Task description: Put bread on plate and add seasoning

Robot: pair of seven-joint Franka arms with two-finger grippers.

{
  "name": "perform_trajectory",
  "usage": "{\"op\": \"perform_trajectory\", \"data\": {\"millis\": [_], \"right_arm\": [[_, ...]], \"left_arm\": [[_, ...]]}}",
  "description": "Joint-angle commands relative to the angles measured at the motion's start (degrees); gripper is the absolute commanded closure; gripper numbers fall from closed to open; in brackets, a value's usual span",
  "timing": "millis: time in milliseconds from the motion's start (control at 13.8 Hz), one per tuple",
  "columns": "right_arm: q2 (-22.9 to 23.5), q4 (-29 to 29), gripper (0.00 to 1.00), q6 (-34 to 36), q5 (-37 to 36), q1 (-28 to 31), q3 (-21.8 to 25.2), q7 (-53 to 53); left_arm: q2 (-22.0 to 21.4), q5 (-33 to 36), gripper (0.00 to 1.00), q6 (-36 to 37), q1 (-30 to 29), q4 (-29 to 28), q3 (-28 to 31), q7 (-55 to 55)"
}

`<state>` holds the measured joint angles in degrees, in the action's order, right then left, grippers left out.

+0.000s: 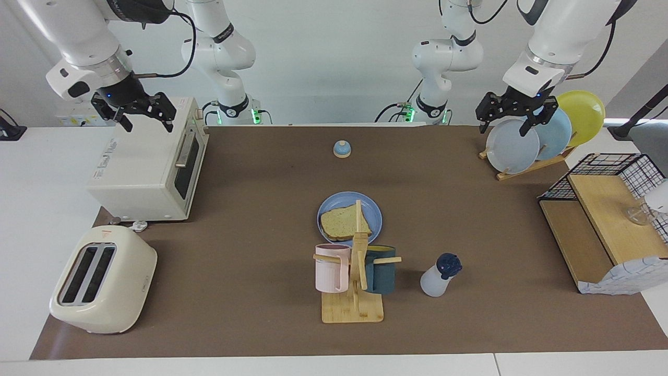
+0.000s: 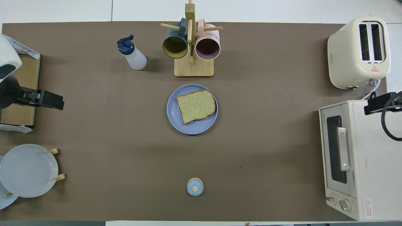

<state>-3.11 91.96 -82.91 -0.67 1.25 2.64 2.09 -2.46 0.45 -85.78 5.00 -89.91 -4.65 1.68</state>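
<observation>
The bread (image 1: 339, 223) (image 2: 196, 106), a toasted tan slice, lies flat on the periwinkle-blue plate (image 1: 339, 201) (image 2: 176, 119) at the table's middle. The seasoning (image 1: 436, 282) (image 2: 135, 58), a whitish bottle with a navy cap, stands farther from the robots than the plate, beside the mug rack, toward the left arm's end. My left gripper (image 1: 503, 122) (image 2: 53, 101) hangs open and empty in the air over the table's edge by the plate rack. My right gripper (image 1: 147, 122) (image 2: 377, 106) waits open and empty above the toaster oven.
A wooden mug rack (image 1: 355, 308) (image 2: 193, 67) with a pink and a teal mug stands just past the plate. A toaster (image 1: 102, 279) and toaster oven (image 1: 141, 167) sit at the right arm's end. A plate rack (image 1: 514, 146), wire shelf (image 1: 605, 219) and bell (image 1: 342, 149) are also here.
</observation>
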Motion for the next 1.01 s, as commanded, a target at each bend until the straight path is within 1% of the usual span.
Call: {"op": "perform_trajectory", "data": {"millis": [0,362,506,940], "right_arm": [[-0.7,0.8,0.0,-0.8,0.0,0.8,-0.3,1.4],[-0.7,0.8,0.0,-0.8,0.0,0.8,-0.3,1.5],[-0.7,0.8,0.0,-0.8,0.0,0.8,-0.3,1.4],[-0.7,0.8,0.0,-0.8,0.0,0.8,-0.3,1.4]], "left_arm": [[-0.5,-0.4,0.0,-0.4,0.4,-0.8,0.6,0.1],[-0.4,-1.5,0.0,-0.8,0.3,-0.8,0.5,-0.5],[-0.4,-1.9,0.0,-0.8,0.4,-0.8,0.5,-2.2],[-0.7,-1.9,0.0,-0.4,0.2,-0.8,0.5,-2.3]]}}
